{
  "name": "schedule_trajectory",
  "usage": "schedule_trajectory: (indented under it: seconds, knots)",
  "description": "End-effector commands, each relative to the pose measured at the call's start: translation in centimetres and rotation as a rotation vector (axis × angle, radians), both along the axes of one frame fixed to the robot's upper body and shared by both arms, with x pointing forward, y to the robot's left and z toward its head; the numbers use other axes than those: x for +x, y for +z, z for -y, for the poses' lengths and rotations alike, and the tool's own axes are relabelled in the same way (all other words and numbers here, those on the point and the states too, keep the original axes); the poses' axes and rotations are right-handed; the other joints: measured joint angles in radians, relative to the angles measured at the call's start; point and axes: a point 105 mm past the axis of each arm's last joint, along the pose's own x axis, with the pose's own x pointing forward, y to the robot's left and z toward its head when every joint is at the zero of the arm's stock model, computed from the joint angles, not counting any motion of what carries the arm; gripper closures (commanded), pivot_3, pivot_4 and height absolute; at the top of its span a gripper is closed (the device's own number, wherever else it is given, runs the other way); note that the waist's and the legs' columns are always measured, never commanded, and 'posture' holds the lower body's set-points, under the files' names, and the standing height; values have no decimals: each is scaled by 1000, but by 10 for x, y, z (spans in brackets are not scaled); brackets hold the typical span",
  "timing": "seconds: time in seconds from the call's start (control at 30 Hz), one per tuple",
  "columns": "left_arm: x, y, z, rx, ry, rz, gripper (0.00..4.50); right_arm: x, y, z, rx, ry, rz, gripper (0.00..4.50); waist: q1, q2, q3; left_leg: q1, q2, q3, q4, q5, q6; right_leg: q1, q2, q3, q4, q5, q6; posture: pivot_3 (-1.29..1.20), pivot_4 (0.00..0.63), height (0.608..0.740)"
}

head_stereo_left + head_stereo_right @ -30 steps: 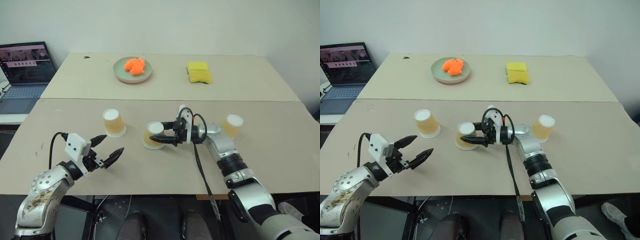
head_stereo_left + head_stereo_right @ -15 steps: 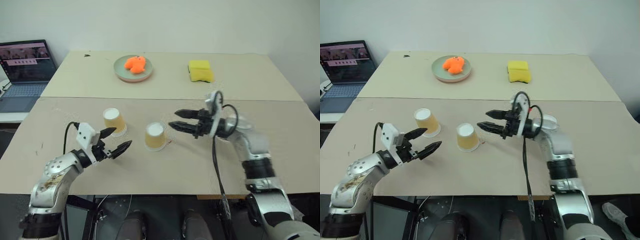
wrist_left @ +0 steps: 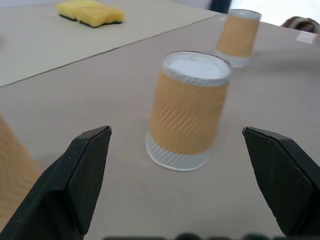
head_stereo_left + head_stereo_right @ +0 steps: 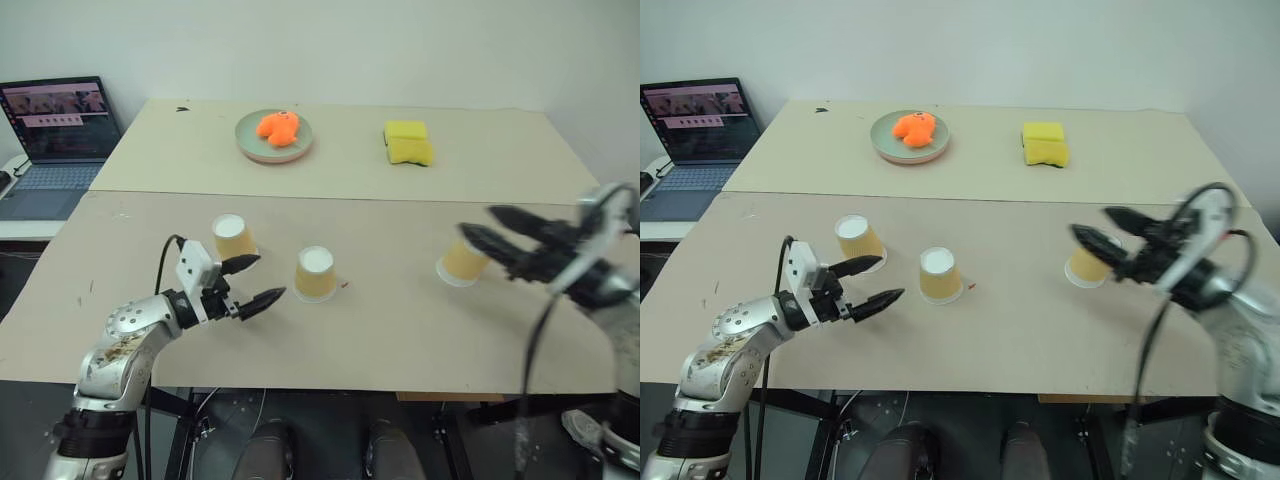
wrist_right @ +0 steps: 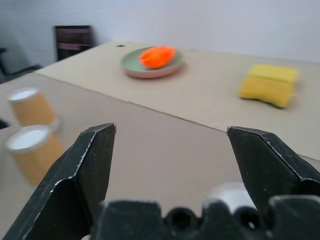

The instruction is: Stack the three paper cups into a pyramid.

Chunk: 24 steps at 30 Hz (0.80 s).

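Observation:
Three tan-yellow paper cups stand upside down and apart in a row on the near table. The left cup and middle cup are close together, and the right cup stands off to the right. My left gripper is open and level, just left of the middle cup and in front of the left cup, holding nothing. My right gripper is open and empty, raised just above the right cup and pointing left.
On the far board are a green plate holding an orange toy, and a yellow sponge. A laptop sits off the table's left side. The table's front edge runs just beneath both arms.
My right gripper let go of the middle cup, swung far right and rose to the right cup. My left gripper moved right toward the middle cup. The cups stayed put.

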Motion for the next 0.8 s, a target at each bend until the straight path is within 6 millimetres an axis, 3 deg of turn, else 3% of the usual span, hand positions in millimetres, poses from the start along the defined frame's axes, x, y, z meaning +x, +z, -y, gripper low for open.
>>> schedule_trajectory:
  seconds: [0.03,0.13,0.2,0.43,0.63,0.8]
  knots:
    - [-6,26,13,-18,-65,89,0,-11,-3,15,-73,-99,0,327,0,0,0,1,0,0,0,0,0,0,0,0,0,0,0,0,150,673]
    - [-4,38,19,-48,-85,107,0,-13,-17,19,-117,-114,-42,327,-1,1,0,3,1,0,0,0,0,2,1,1,0,1,-1,0,150,673]
    - [-2,49,26,-48,-122,149,0,-7,-37,25,-161,-153,-89,327,-5,1,0,4,1,0,0,0,1,3,1,3,0,1,0,0,150,673]
    - [8,80,37,-57,-184,231,0,12,-66,32,-182,-161,-145,327,-2,0,1,3,-1,1,0,0,1,3,2,2,-1,1,0,0,150,673]
    - [12,78,39,-47,-199,229,0,22,-68,44,-189,-192,-132,327,-2,0,1,4,-1,1,0,0,1,3,2,2,-1,0,0,0,150,673]
    - [11,74,44,-58,-208,216,0,30,-72,42,-187,-179,-133,327,-2,0,1,4,-1,1,0,0,1,3,2,3,-1,1,0,0,150,673]
